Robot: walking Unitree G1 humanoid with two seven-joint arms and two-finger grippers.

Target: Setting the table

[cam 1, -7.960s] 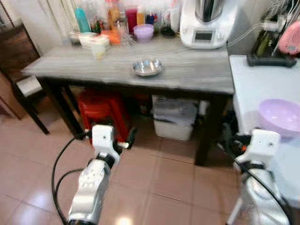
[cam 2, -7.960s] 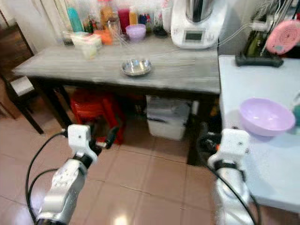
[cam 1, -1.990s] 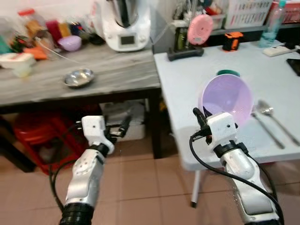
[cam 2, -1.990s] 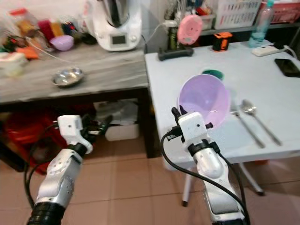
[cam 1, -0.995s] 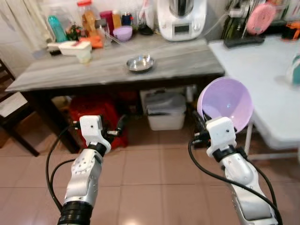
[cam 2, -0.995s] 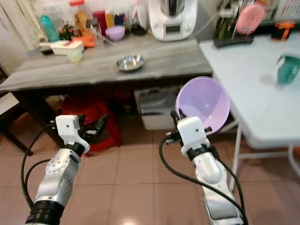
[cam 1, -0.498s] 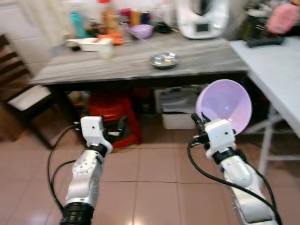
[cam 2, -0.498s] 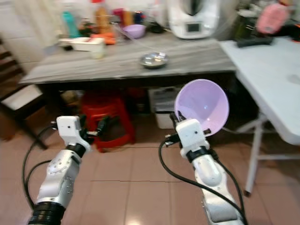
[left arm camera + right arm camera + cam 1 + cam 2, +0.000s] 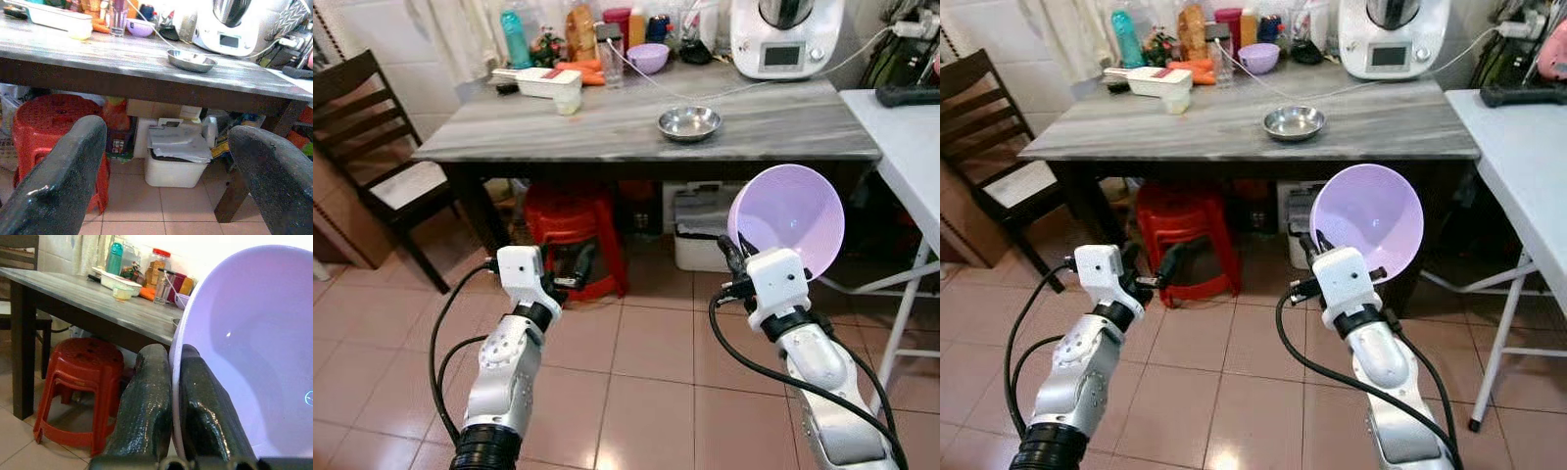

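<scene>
right gripper (image 9: 171,396) jaws pinched on lilac bowl (image 9: 787,219) rim, near grey tabletop (image 9: 607,122); left gripper (image 9: 166,161) jaws wide apart, empty.

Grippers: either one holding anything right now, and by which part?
The right gripper holds the purple bowl by its rim, one finger on each side of the wall. The left gripper is open and holds nothing.

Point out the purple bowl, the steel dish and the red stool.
purple bowl (image 9: 790,217), left eye view, inner surface.
steel dish (image 9: 689,122), left eye view, centre of its basin.
red stool (image 9: 1181,213), right eye view, seat top.
</scene>
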